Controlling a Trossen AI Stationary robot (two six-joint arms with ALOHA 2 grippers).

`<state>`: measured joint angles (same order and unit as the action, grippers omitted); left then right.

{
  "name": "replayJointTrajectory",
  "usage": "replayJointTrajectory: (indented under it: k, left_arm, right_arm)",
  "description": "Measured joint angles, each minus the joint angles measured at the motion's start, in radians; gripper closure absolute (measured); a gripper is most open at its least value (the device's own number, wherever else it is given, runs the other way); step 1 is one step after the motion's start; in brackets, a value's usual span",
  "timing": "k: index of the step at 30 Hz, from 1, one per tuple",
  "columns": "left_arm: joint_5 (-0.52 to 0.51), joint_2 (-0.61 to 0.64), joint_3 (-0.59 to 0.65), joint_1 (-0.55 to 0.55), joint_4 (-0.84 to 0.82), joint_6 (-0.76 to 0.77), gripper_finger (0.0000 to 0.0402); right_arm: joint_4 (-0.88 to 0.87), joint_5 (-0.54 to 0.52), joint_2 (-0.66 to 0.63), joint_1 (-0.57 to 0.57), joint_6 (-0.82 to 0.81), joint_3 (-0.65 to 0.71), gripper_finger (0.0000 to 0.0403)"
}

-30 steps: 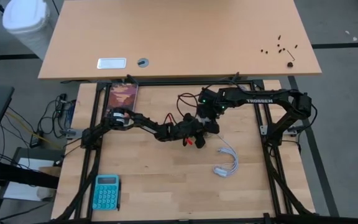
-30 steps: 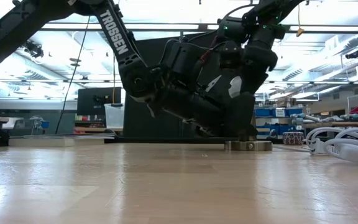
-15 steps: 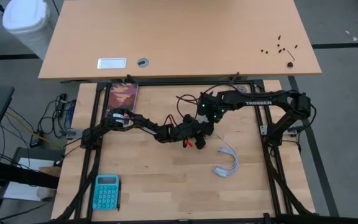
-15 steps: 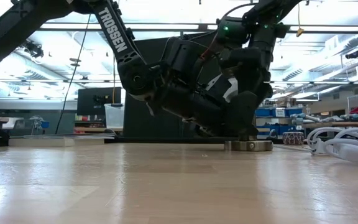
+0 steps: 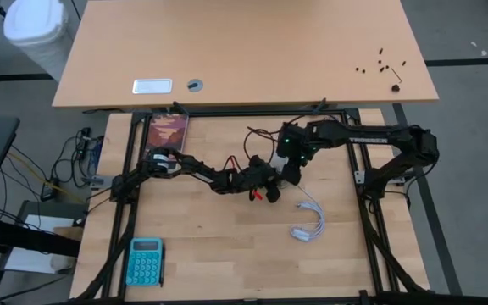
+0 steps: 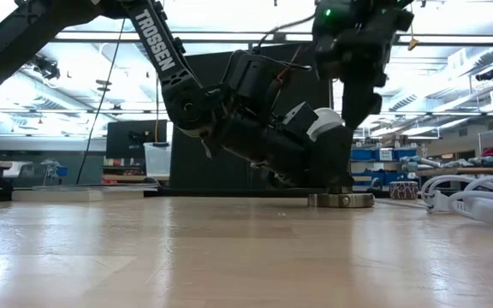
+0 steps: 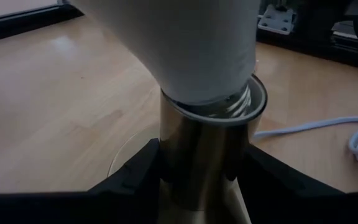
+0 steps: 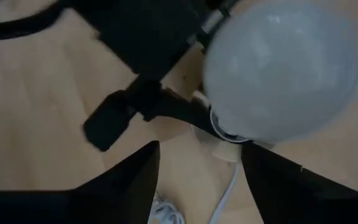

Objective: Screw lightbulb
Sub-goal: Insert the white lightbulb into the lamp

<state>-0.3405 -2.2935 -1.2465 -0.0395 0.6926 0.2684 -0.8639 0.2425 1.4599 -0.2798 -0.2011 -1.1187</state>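
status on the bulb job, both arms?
Left gripper shut on the brass socket, bracing it. Right gripper open, above the lightbulb, not gripping. Lightbulb leaning in socket, not yet screwed in. White cable nearby, nothing blocking.

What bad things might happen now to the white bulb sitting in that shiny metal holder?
1. The frosted white lightbulb leans in the brass-coloured metal socket, threads still showing; it might sit crooked or jam.
2. The right gripper hangs open above the bulb, so nothing holds it; it may tip.
3. The left gripper clamps the socket; if it slips, the socket could slide toward the white cable.
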Motion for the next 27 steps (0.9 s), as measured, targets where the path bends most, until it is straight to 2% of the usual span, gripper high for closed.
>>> replayJointTrajectory:
  k: [5,10,12,17,21,23,27]
  left_arm:
    - [0.002,0.0,0.0,0.0,-0.004,-0.019,0.0225]
    - [0.01,0.0,0.001,0.0,-0.002,-0.025,0.0225]
    - [0.012,-0.001,0.001,0.0,0.0,-0.025,0.0225]
    - [0.023,-0.002,0.002,-0.001,0.0,-0.036,0.0225]
    - [0.026,-0.002,0.002,0.0,0.006,-0.045,0.0225]
    - [0.03,-0.002,0.002,0.0,0.006,-0.047,0.0225]
    - [0.033,-0.002,0.002,0.0,0.007,-0.047,0.0225]
  right_arm:
    - [-0.014,-0.004,-0.02,-0.007,0.178,-0.001,0.0157]
    - [-0.098,-0.01,-0.004,-0.08,0.32,-0.011,0.0139]
    - [-0.09,-0.007,-0.004,-0.121,0.37,-0.013,0.0125]
    - [-0.08,0.073,0.038,-0.2,0.501,-0.017,0.0079]
    - [-0.17,0.088,0.124,-0.189,0.602,-0.091,0.0034]
    - [-0.196,0.061,0.165,-0.174,0.635,-0.138,0.0015]
    - [-0.188,0.053,0.203,-0.163,0.666,-0.228,0.0009]
